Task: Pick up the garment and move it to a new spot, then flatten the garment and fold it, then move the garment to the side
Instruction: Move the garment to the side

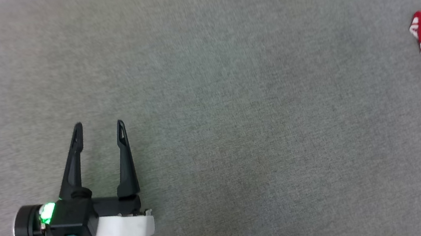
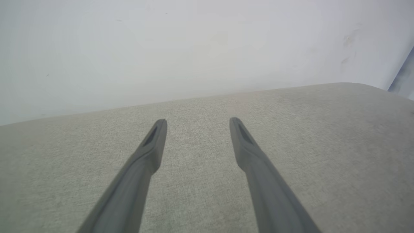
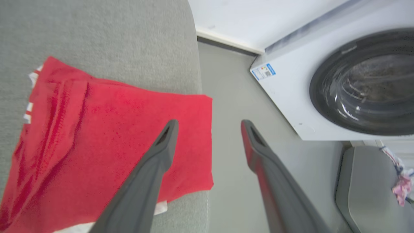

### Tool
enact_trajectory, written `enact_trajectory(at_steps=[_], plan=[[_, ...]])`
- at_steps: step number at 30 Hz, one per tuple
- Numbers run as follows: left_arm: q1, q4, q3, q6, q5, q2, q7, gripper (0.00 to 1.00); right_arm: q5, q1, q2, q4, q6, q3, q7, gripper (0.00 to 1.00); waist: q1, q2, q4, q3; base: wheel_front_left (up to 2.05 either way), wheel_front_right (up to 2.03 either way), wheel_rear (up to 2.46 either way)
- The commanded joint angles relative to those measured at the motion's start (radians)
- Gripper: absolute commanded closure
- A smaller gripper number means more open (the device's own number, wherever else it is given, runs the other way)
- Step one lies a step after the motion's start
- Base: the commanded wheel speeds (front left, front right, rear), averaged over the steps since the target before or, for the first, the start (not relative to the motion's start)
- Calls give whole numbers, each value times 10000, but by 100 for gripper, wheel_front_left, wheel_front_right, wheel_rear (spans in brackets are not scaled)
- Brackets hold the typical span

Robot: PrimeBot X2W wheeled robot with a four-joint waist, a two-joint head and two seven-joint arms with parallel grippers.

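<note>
Head view: left gripper spread wide, empty, over grey table; right wrist view: right gripper likewise wide above red garment.

The garment, a red shirt, is lying folded into a rough rectangle on a grey fabric surface, a plain red panel facing up and long creases running down one side. White fabric with red-and-white striped trim is peeking out from beneath two edges (in the head view it is sitting at the far right, cut by the frame). One straight edge is reaching the surface's rim.
</note>
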Motion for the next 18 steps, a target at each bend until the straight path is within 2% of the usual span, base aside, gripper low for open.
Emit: enact_trajectory(at_steps=[1, 7, 14, 18], plan=[[195, 47, 15, 68, -37, -32, -22, 0, -290, 27, 61, -155, -9, -113, -490, 0, 0, 0, 316, -774, 0, 0, 0], [832, 113, 98, 214, -161, -199, -22, 0, -1620, -154, 933, -747, -9, -1096, -3432, 0, 0, 0, 811, -1708, 0, 0, 0], [1387, 304, 209, 344, -228, -276, -22, 0, -2597, 316, 2540, -1588, -9, -1872, -6571, 0, 0, 0, 1492, -2553, 0, 0, 0], [1655, 415, 261, 361, -212, -311, -22, 0, -2706, 936, 3604, -2470, -9, -1910, -7289, 0, 0, 0, 1764, -2922, 0, 0, 0]])
